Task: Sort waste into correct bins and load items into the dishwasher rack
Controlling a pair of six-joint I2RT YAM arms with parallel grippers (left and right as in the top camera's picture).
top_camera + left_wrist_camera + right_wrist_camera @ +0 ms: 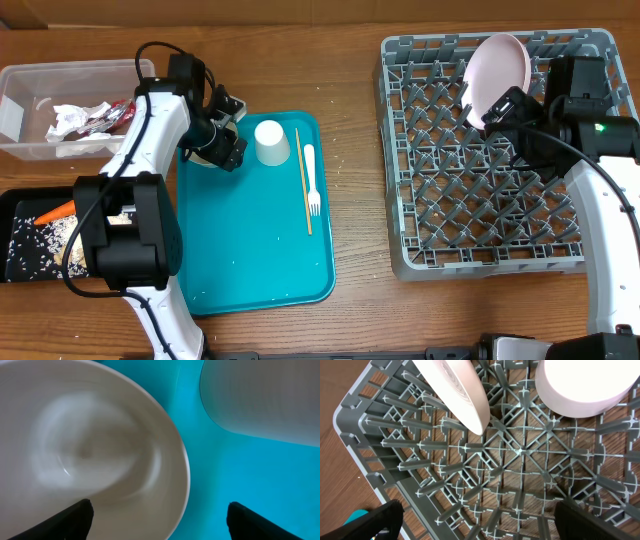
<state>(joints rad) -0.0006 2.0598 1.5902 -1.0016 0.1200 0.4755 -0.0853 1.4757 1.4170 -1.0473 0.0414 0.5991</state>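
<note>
My left gripper (160, 521) stands open astride the rim of a small white bowl (90, 445) on the teal tray (250, 240). One finger is over the bowl's inside and the other over the tray. The white cup (271, 141), wooden stick (303, 180) and white fork (311, 178) lie on the tray to its right. My right gripper (480, 520) hangs open and empty over the grey dishwasher rack (480, 200). In the rack the pale pink plate (455, 390) stands on edge, with a pinkish bowl (585, 385) beside it.
The clear tub (25, 80) at the far left holds crumpled napkins (75, 120) and a red wrapper (118, 112). Below it, the black tray (15, 205) holds beige scraps (40, 240) and a carrot piece (55, 212). The left arm overlaps that tray.
</note>
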